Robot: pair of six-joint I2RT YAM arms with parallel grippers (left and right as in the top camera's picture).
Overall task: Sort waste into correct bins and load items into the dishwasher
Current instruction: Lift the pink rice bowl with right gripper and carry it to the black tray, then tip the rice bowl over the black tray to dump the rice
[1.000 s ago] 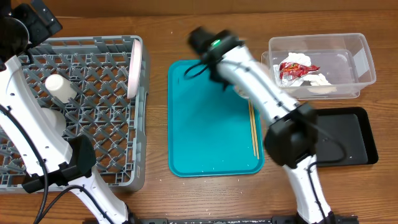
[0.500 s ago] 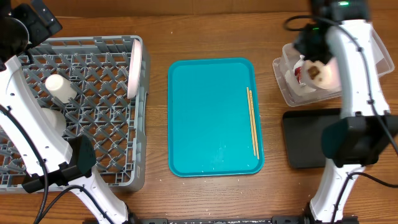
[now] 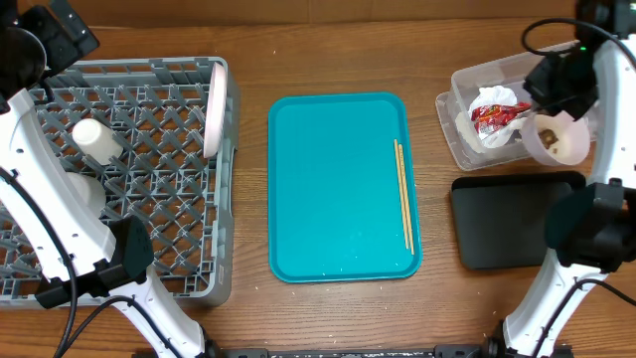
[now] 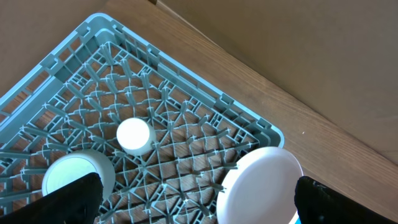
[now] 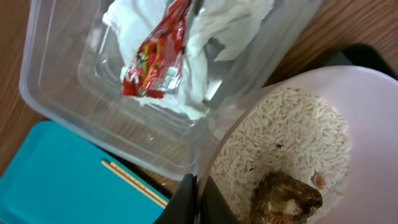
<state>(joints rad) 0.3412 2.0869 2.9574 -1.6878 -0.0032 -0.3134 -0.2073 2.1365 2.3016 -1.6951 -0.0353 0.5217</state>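
My right gripper (image 5: 199, 200) is shut on the rim of a small white bowl (image 5: 311, 118) that holds loose rice grains (image 5: 283, 137) and a brown food lump (image 5: 287, 199). From overhead this bowl (image 3: 557, 140) hangs at the clear tub's right end, just above the black tray (image 3: 512, 221). The clear tub (image 3: 467, 89) contains a red wrapper (image 3: 497, 109) and white tissue (image 5: 224, 22). Chopsticks (image 3: 404, 194) lie on the teal tray's right side. My left gripper (image 4: 205, 211) is open above the grey dish rack (image 3: 149, 264), which holds a plate (image 4: 261, 186), a cup (image 4: 134, 135) and another bowl (image 4: 74, 180).
The teal serving tray (image 3: 333, 189) lies mid-table between rack and bins, with a few small white specks near its front edge. The plate (image 3: 213, 109) stands on edge against the rack's right wall. Bare wooden table surrounds everything.
The right arm has swung from the teal tray's top edge across to the far right, carrying the bowl over the clear tub to its right end. The left arm has not moved.
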